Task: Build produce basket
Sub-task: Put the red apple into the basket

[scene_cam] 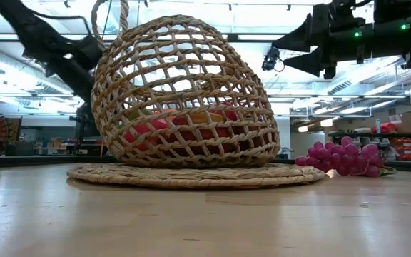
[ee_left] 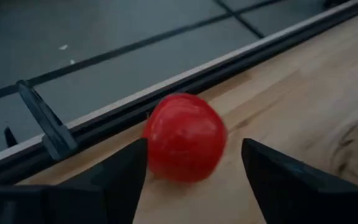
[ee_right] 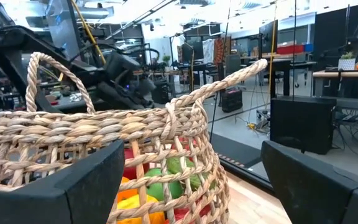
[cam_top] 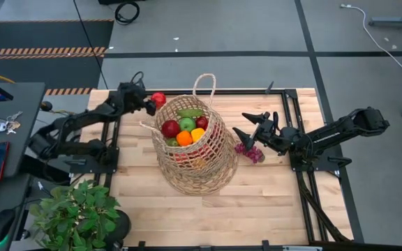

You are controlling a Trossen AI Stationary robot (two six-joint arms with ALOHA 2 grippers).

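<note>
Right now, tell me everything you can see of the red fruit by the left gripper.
The red fruit is round, smooth and glossy, plastic-looking, apple or tomato I cannot tell. It lies on the wooden table at the far edge, near the dark metal rail, outside the basket beside its rim. The left gripper is open above it; neither finger touches it. It is resting, not lifted.
</note>
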